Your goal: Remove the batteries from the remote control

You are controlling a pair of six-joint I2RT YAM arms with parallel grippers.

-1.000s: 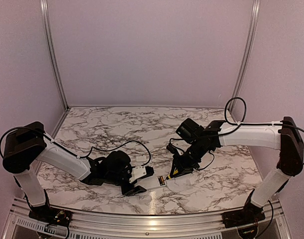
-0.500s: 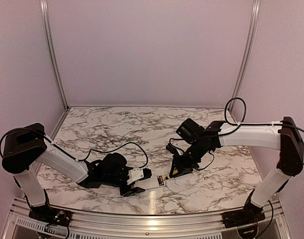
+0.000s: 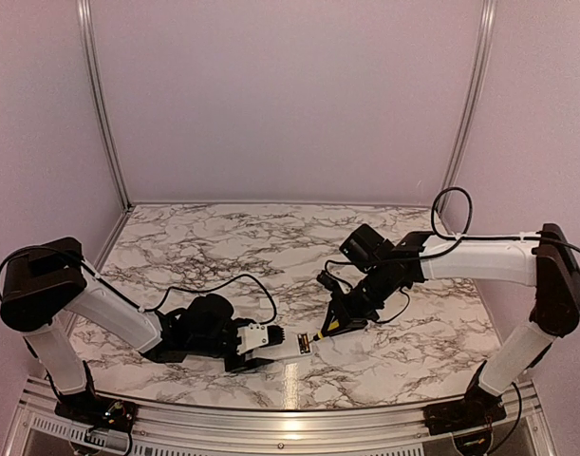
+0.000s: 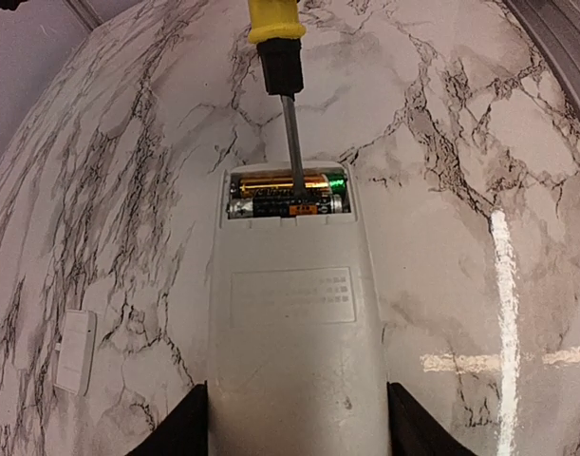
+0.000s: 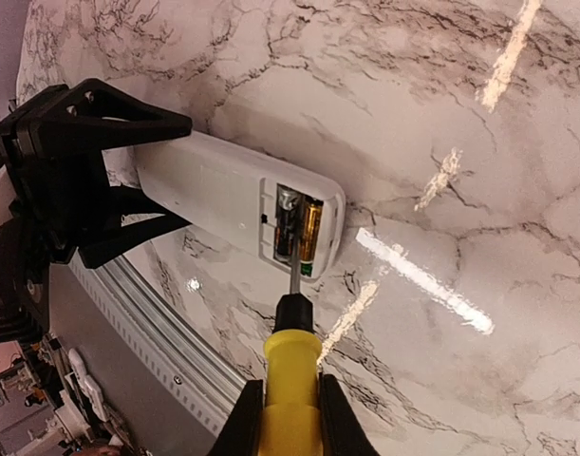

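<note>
Prying is underway: the screwdriver [image 4: 291, 133] tip is resting on the batteries [image 4: 288, 195] in the remote control [image 4: 294, 361], lying lower-centre on the bench [image 4: 479, 190]. Next it probably needs levering upward. The left claw [image 4: 294, 427], spread to the remote's width, is clamping it; the right claw [image 5: 288, 423], nearly closed, is squeezing the yellow handle.

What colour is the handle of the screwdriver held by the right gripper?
The handle is yellow; the right wrist view shows it best.

The remote control [image 4: 290, 361] looks matt plastic, table [image 4: 460, 142] glossy marble, screwdriver handle [image 5: 291, 366] smooth plastic, batteries [image 4: 266, 193] perhaps shiny foil.
</note>
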